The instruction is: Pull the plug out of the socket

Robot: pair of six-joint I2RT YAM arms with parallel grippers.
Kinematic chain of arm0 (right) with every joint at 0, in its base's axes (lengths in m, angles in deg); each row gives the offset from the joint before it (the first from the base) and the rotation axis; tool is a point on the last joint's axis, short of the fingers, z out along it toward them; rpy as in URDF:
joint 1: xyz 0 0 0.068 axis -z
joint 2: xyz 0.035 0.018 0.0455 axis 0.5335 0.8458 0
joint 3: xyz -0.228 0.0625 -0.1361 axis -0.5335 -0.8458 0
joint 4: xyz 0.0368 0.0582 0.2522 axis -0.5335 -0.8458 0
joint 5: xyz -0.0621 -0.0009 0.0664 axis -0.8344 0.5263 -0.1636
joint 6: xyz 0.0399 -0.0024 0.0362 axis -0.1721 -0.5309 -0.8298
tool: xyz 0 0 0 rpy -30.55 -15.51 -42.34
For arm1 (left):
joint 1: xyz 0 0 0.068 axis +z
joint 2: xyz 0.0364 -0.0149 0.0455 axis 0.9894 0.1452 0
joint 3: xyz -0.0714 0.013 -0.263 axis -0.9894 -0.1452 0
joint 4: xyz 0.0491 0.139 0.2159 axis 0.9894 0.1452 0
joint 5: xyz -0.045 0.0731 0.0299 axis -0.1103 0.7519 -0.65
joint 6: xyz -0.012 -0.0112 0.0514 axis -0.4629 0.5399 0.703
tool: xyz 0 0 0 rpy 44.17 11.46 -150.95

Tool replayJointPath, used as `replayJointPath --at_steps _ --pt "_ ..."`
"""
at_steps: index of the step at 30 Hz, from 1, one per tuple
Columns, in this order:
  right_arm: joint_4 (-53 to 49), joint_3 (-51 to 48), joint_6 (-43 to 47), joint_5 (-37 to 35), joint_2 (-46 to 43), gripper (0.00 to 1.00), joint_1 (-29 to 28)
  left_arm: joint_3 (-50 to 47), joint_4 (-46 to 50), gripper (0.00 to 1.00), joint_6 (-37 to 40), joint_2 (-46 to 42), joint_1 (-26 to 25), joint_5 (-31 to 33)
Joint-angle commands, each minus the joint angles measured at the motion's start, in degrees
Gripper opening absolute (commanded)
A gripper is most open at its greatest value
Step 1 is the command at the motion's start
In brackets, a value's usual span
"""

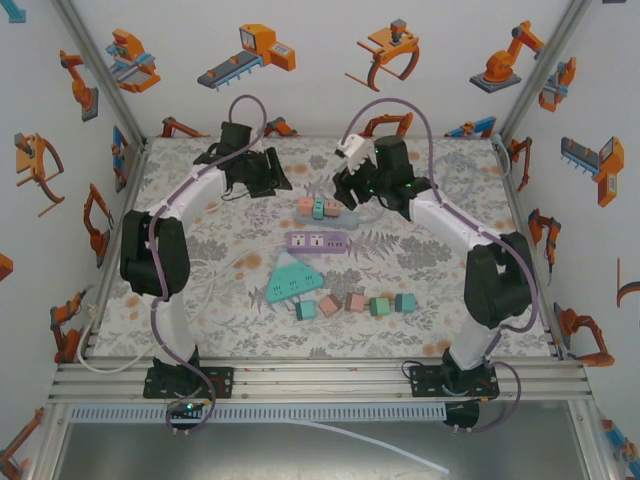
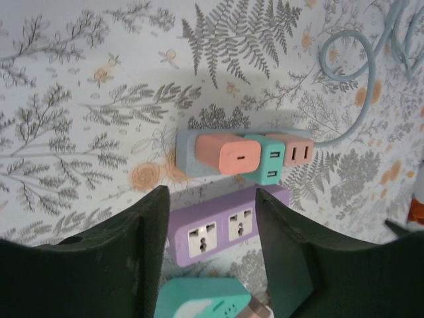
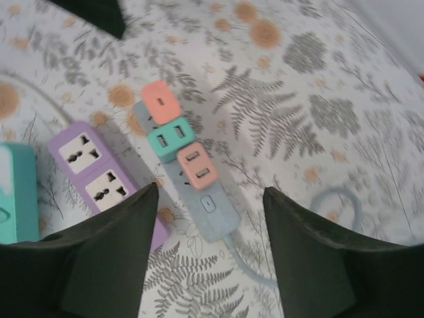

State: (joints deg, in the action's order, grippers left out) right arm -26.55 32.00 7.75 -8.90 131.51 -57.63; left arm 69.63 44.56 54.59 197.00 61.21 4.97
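Observation:
A grey-blue socket strip (image 1: 322,212) lies at the table's middle back with three plugs in it. In the left wrist view they are a salmon plug (image 2: 228,154), a teal plug (image 2: 268,163) and a dusty-pink plug (image 2: 295,150). The right wrist view shows the strip (image 3: 211,205) with its salmon plug (image 3: 161,101), teal plug (image 3: 171,138) and pink plug (image 3: 197,165). My right gripper (image 3: 211,191) hovers open over the strip's switch end, gripping nothing. My left gripper (image 2: 212,205) is open and empty, off to the strip's left (image 1: 268,176).
A purple socket strip (image 1: 318,241) lies just in front of the grey-blue one, and a teal triangular strip (image 1: 290,280) in front of that. Several loose plug blocks (image 1: 354,302) sit in a row nearer the arms. A pale cable (image 3: 334,199) curls away from the strip.

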Motion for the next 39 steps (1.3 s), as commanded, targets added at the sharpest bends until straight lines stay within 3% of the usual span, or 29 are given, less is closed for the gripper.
replayJointPath --at_steps 1,7,15,18,23,39 --pt "-2.8 4.5 16.2 9.0 4.5 0.65 0.7 -0.2 -4.0 0.6 4.7 1.3 -2.8 2.6" --pt "-5.0 9.0 18.3 16.3 11.5 0.66 0.5 0.1 -2.9 0.65 3.5 3.5 -2.8 0.9" --pt "-4.3 10.1 18.5 17.5 16.5 0.64 0.3 0.8 -1.5 0.62 1.7 6.0 -2.9 1.9" --pt "-4.4 10.3 19.6 17.4 17.7 0.6 0.4 1.0 -1.6 0.61 1.1 6.9 -2.9 1.1" --pt "-7.1 12.4 20.7 19.2 20.1 0.41 0.4 1.4 -0.7 0.56 1.0 9.1 -2.8 1.4" --pt "-12.9 16.3 24.7 18.8 24.1 0.38 0.4 3.7 2.4 0.52 0.8 12.0 -3.0 0.1"
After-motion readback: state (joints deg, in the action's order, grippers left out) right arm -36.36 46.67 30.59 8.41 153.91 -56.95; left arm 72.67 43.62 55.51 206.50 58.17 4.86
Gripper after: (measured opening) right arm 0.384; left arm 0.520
